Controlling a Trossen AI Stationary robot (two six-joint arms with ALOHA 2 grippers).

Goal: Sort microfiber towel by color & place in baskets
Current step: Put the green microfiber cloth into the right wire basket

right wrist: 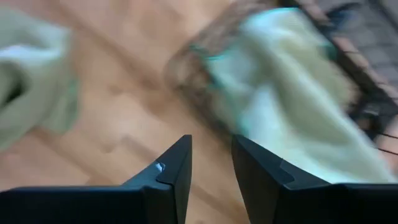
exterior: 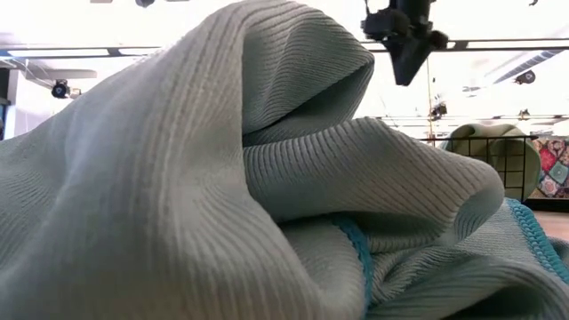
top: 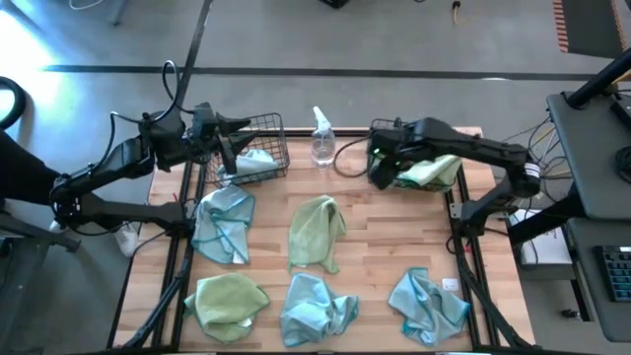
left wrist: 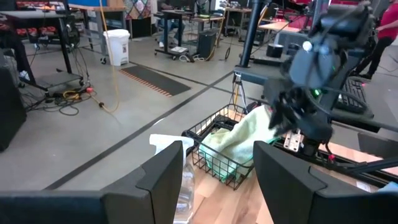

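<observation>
Five soft microfiber towels are lying loose on the light wooden slatted table (top: 375, 247): a light blue towel (top: 223, 225) near the left edge, a pale yellow-green towel (top: 316, 233) in the middle, and along the near edge another yellow-green towel (top: 229, 303), a crumpled blue towel (top: 315, 308) and a further blue towel (top: 428, 304) toward the right. A sixth, pale blue cloth (top: 254, 162) is sitting in the black wire-mesh basket (top: 258, 126) at the far left, and a yellow-green cloth (top: 434, 170) is draping over the rim of the matching black wire-mesh basket (left wrist: 211, 127) at the far right. The right gripper (top: 379, 170) is hovering at that basket's inner edge, just beside the yellow-green cloth, its two dark fingers (right wrist: 171, 177) parted with nothing between them. The left gripper (top: 229, 138) is hanging over the left basket, its fingers (left wrist: 163, 180) spread wide and empty. A clear plastic spray bottle (top: 321, 138) is standing upright between the two baskets. In the low view a blue towel is filling nearly everything.
</observation>
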